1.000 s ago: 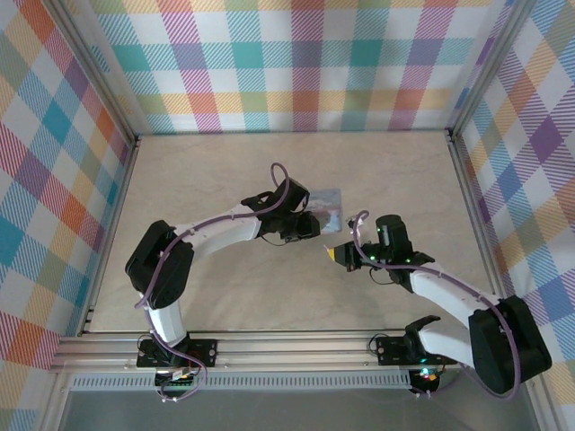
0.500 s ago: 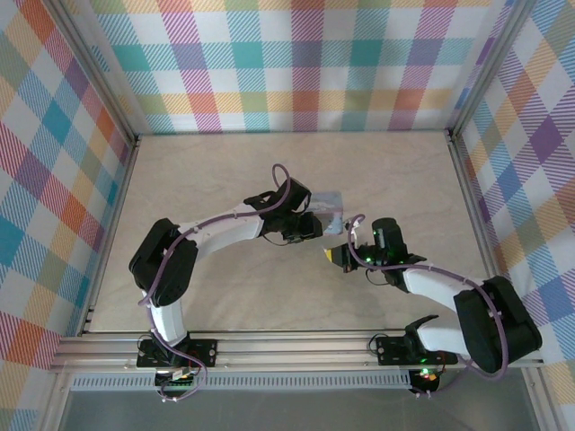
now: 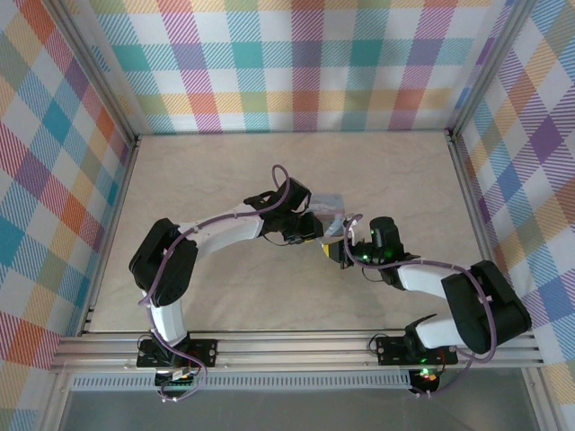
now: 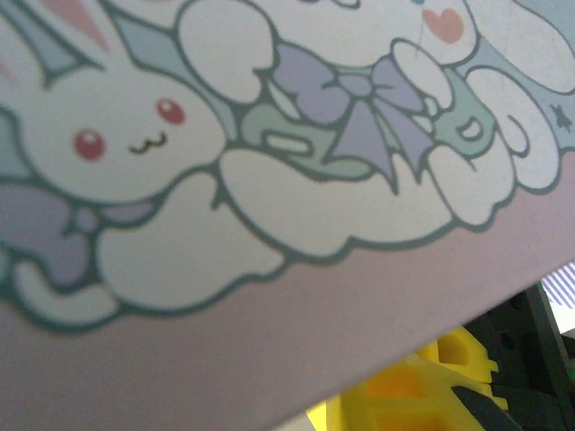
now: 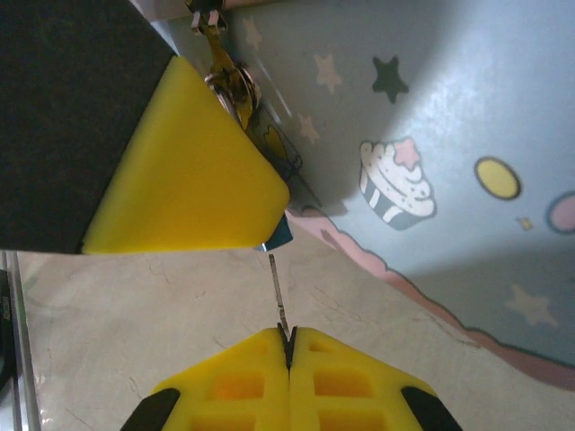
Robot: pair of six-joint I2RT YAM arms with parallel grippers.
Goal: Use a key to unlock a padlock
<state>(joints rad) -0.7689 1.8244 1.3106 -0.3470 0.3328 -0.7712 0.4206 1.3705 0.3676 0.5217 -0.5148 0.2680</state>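
Observation:
In the right wrist view my right gripper point(image 5: 288, 337) is shut on a thin silvery key point(image 5: 278, 292) whose blade points up. Its tip stops just short of a small dark-blue corner of the padlock point(image 5: 280, 233). The rest of the padlock is hidden under the left gripper's yellow finger point(image 5: 189, 171), which is closed on it. From above, the left gripper point(image 3: 313, 230) and right gripper point(image 3: 331, 250) almost meet beside the pale blue tin point(image 3: 330, 203). A gold clasp point(image 5: 229, 85) hangs on the tin's wall point(image 5: 449, 117).
The tin's cartoon rabbit lid point(image 4: 269, 135) lies very close under the left wrist camera, with a yellow finger point(image 4: 440, 382) below its edge. Bare beige table point(image 3: 225, 296) lies all round the arms. Plaid walls point(image 3: 305, 63) close in the back and both sides.
The right gripper has moved left and slightly away from me with the key, closing on the left gripper and padlock. The left arm has stayed put.

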